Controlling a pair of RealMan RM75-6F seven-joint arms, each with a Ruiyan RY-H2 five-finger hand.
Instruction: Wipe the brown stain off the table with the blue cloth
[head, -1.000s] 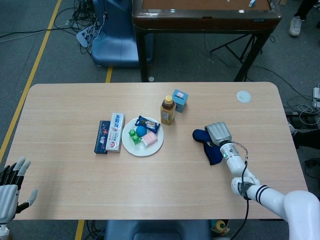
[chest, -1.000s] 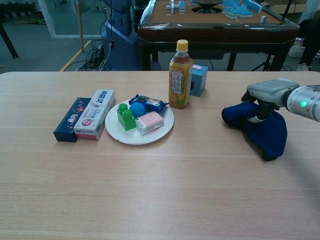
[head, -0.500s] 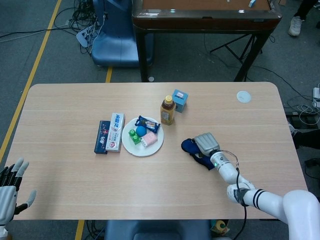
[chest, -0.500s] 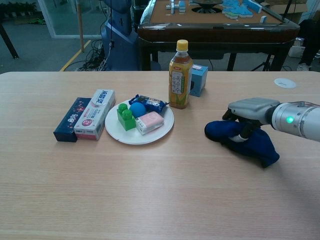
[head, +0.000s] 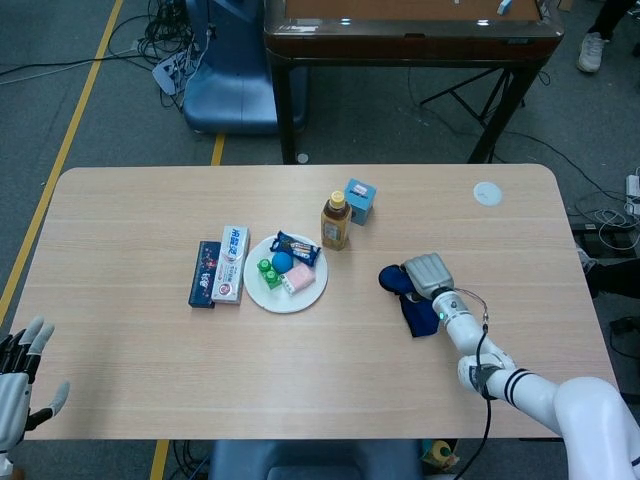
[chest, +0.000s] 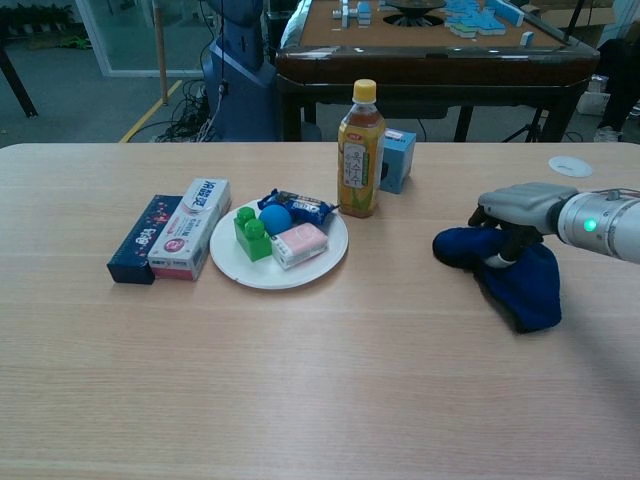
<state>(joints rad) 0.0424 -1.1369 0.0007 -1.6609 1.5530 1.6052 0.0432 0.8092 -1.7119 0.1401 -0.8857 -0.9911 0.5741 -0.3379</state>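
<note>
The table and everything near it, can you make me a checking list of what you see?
Surface: wooden table; brown stain nothing seen.
Job's things: blue cloth crumpled on the table under the right hand.
Clutter: white plate with toy pieces and snacks; tea bottle upright; small blue box behind it; two flat boxes left of the plate; white disc.
Hands: right hand presses on the cloth; left hand open, at the table's edge.
Cables: loose cables on the floor.
Surroundings: dark wooden table behind; blue chair.

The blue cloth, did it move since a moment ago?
Yes. The blue cloth slid right, away from the white plate, since half a second ago, under the right robot hand.
</note>
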